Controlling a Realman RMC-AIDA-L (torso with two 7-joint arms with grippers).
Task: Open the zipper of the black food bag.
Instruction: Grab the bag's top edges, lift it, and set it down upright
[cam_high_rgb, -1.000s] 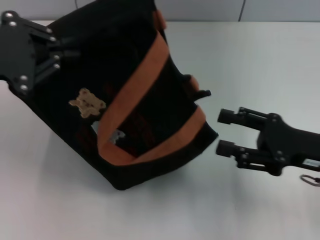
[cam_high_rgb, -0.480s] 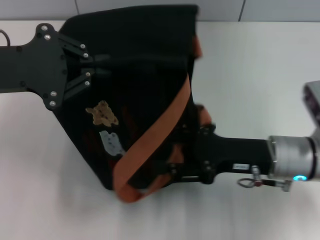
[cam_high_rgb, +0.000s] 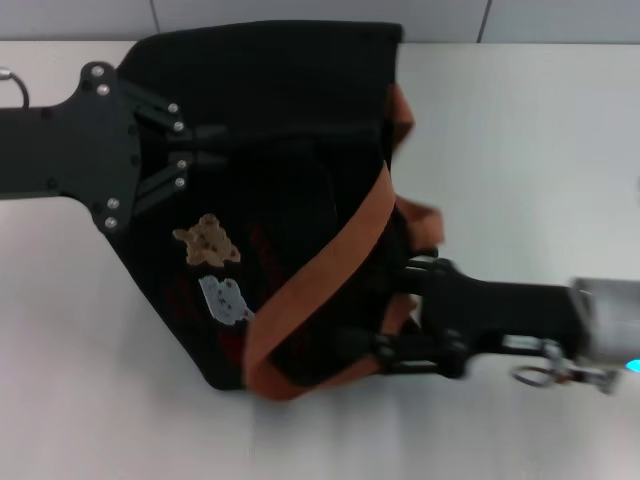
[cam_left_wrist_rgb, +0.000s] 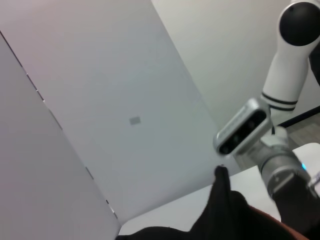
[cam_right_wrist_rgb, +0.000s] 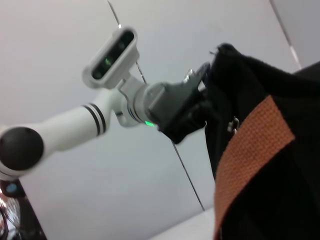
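head view: left tool (cam_high_rgb: 215, 150) and right tool (cam_high_rgb: 385, 325) against black food bag (cam_high_rgb: 280, 120); openings unclear.

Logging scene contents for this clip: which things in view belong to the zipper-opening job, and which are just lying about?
Job:
black food bag
left gripper, at the bag's left side
right gripper, at the bag's right end
zipper: not discernible

Lying about:
white table
grey wall panels
nothing else loose
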